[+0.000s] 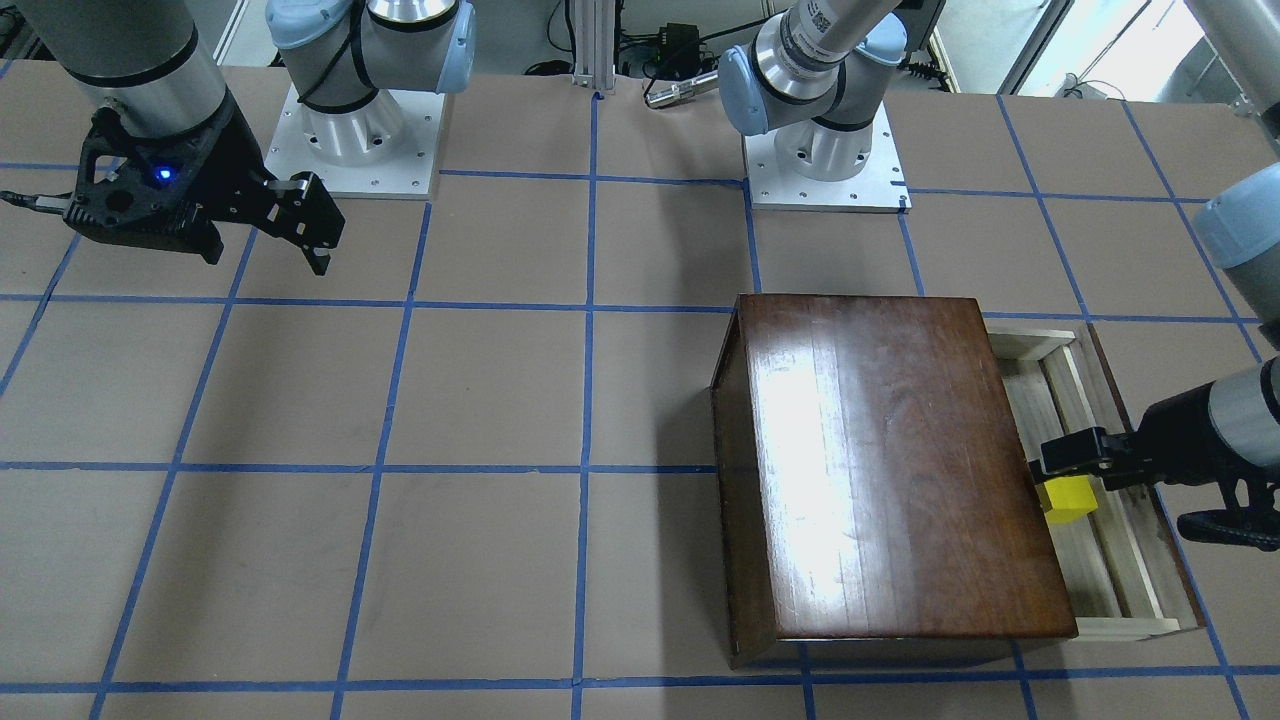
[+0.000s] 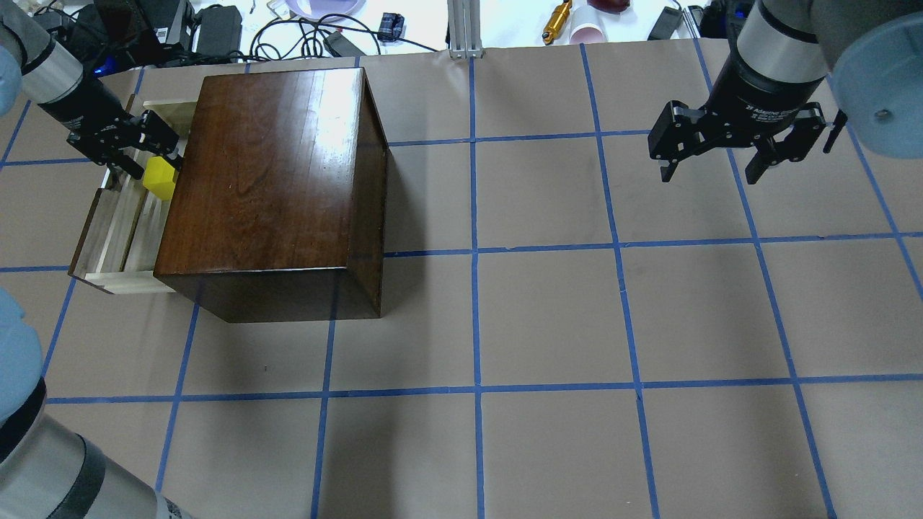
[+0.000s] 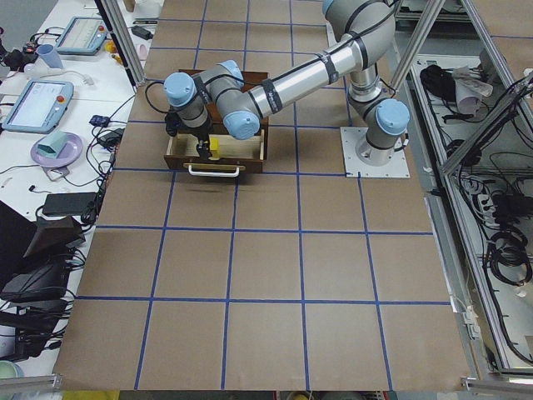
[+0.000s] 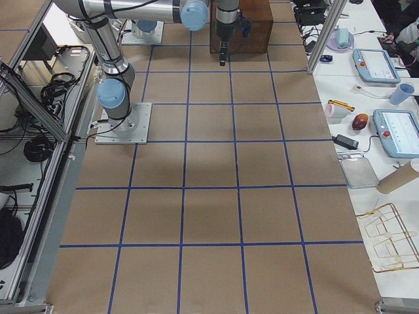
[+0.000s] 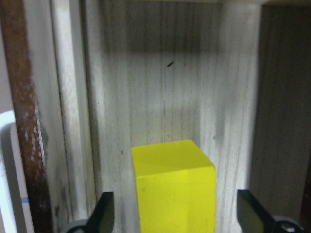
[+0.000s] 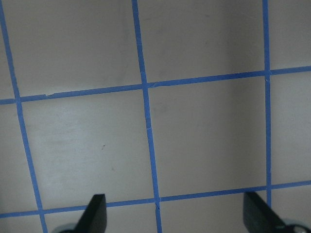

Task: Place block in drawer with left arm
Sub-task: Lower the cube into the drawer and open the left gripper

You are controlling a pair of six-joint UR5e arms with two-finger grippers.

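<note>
The left gripper (image 5: 175,216) hangs over the drawer (image 5: 160,97) with its fingers (image 5: 104,213) spread. The block (image 5: 172,179) sits between them on the pale wood floor, with a gap at each side. The right gripper (image 2: 710,173) hovers over the table (image 2: 548,310) - its fingers are parted too.

No clearly legible text anywhere

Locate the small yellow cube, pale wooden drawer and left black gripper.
small yellow cube (image 2: 160,180): overhead view, top face.
pale wooden drawer (image 2: 130,231): overhead view, bare floor.
left black gripper (image 2: 155,163): overhead view, between fingertips.
</note>
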